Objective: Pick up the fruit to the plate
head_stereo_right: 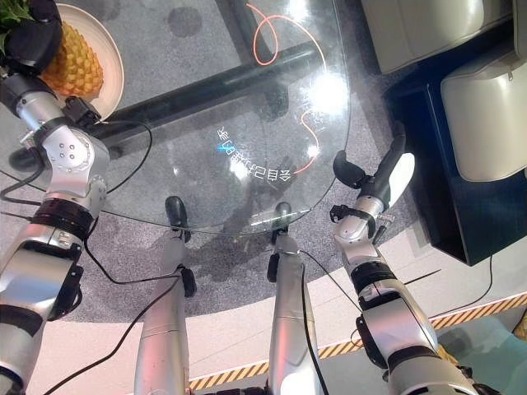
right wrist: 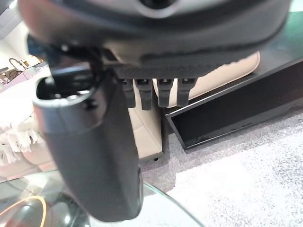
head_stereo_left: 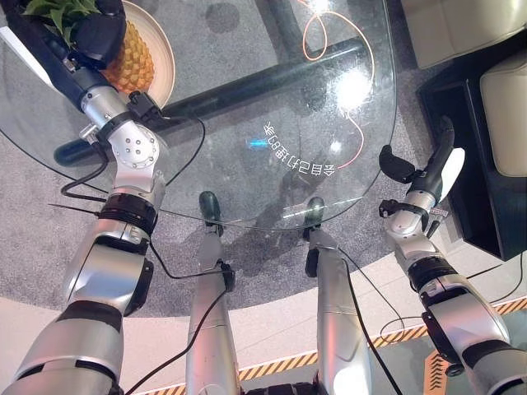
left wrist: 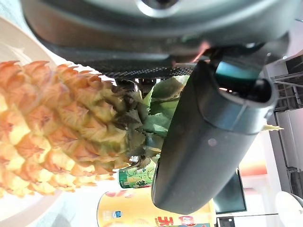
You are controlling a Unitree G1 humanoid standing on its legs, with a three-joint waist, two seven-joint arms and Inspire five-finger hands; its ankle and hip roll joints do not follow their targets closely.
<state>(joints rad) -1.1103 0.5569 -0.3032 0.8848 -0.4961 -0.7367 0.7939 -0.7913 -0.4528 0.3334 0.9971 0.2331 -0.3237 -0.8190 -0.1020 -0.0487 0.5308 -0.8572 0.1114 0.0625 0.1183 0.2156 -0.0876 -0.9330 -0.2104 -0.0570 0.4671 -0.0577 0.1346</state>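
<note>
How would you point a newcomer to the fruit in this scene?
Find the round glass table, then the pale plate at its far left edge. The pineapple lies on that plate under the left hand: orange, scaly, with green leaves, the only fruit there.

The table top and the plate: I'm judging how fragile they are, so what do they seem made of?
The table top looks like clear glass: the carpet and dark base show through, with bright glare spots. The plate under the pineapple looks like smooth cream ceramic, possibly plastic.
</note>
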